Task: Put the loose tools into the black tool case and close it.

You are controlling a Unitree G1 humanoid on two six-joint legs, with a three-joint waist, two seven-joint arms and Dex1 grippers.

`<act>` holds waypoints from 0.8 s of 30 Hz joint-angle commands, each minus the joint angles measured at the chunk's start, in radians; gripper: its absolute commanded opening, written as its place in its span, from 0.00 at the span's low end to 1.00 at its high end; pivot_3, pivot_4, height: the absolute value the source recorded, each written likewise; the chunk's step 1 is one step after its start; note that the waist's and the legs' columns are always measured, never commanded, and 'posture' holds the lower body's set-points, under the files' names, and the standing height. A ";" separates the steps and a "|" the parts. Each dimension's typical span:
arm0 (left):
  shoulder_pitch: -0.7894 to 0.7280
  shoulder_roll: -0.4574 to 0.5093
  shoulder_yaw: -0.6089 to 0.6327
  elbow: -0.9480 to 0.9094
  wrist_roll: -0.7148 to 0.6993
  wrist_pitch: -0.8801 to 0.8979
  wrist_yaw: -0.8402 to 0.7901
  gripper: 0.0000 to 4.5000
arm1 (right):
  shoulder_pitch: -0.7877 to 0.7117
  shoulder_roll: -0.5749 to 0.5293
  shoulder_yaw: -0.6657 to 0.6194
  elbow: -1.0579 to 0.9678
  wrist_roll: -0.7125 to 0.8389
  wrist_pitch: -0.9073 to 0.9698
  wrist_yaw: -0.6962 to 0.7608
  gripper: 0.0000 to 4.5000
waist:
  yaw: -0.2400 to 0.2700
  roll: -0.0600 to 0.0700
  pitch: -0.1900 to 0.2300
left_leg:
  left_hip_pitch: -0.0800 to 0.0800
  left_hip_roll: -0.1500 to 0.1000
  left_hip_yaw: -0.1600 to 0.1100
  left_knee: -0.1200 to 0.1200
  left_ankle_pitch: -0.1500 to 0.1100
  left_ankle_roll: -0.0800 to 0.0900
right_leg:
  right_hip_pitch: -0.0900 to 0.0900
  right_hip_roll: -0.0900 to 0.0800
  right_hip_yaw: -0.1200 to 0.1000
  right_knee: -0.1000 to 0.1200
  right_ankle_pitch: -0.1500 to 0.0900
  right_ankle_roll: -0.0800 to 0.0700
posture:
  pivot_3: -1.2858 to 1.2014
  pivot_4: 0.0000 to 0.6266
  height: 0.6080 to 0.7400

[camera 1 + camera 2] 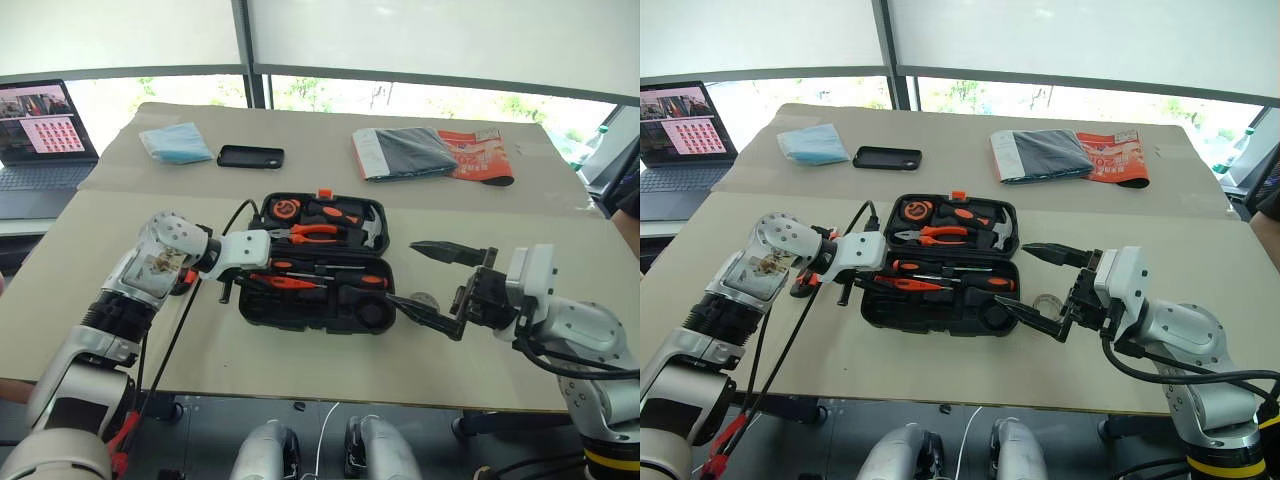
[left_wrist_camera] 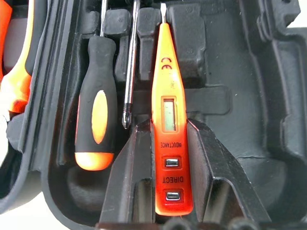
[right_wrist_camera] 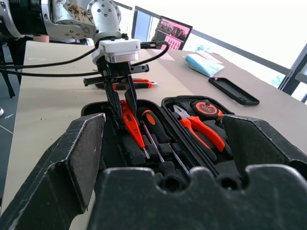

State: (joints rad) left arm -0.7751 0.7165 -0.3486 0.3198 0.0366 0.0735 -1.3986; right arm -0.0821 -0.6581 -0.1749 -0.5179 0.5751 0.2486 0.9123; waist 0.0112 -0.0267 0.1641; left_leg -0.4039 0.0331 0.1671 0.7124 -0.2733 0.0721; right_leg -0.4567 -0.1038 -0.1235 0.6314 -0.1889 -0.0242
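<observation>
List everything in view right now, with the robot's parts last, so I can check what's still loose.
table: 1, beige.
black tool case: 1, open, mid-table.
pliers: 1, orange handles, in the case's far half.
hammer: 1, steel head, in the far half.
tape measure: 1, orange-black, in the far half.
screwdrivers: 2, orange-black, in the near half.
thin orange screwdriver: 1, over a near-half slot.
utility knife: 1, orange-black, on the table left of the case.
tape roll: 1, colour unclear, at the case's right end.
phone: 1, black, far side.
face mask: 1, blue, far left.
magazine: 1, red, far right.
laptop: 1, far left.
left hand: holds the thin orange screwdriver.
right hand: open.
</observation>
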 commanded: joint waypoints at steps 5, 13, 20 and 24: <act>0.022 0.017 -0.061 0.034 0.060 0.020 -0.042 0.22 | -0.006 -0.006 -0.014 -0.019 0.027 -0.004 0.004 1.00 | -0.001 0.000 0.000 | 0.000 0.000 0.000 0.000 0.000 0.000 | 0.000 0.000 0.000 0.000 0.000 0.000 | 0.52 0.24 1.00; 0.010 -0.048 0.111 -0.026 -0.162 0.064 -0.057 0.71 | -0.009 -0.002 -0.007 -0.004 0.030 -0.003 0.014 1.00 | 0.000 0.001 0.000 | -0.001 0.000 0.000 0.000 0.000 0.000 | 0.000 0.000 0.000 0.000 0.000 0.000 | 0.52 0.24 1.00; 0.035 -0.059 0.184 -0.012 -0.221 0.067 -0.017 0.65 | -0.001 0.001 -0.002 0.012 0.025 -0.008 0.028 1.00 | 0.000 0.001 0.000 | -0.001 0.000 0.000 0.002 0.000 0.001 | 0.000 0.000 0.000 0.000 0.001 0.001 | 0.52 0.24 1.00; 0.064 -0.106 0.198 0.018 -0.229 0.076 0.021 0.37 | 0.000 0.005 0.001 0.016 0.024 -0.006 0.024 1.00 | 0.002 0.001 0.000 | -0.002 0.000 0.000 0.003 -0.001 0.001 | 0.000 0.000 0.000 0.000 0.001 0.001 | 0.52 0.24 1.00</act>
State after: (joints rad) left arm -0.7168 0.6162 -0.1709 0.3368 -0.1703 0.1568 -1.3902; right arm -0.0805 -0.6573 -0.1641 -0.4910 0.5760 0.2489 0.9375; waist 0.0134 -0.0261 0.1639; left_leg -0.4059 0.0326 0.1671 0.7151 -0.2738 0.0734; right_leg -0.4567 -0.1042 -0.1238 0.6312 -0.1879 -0.0225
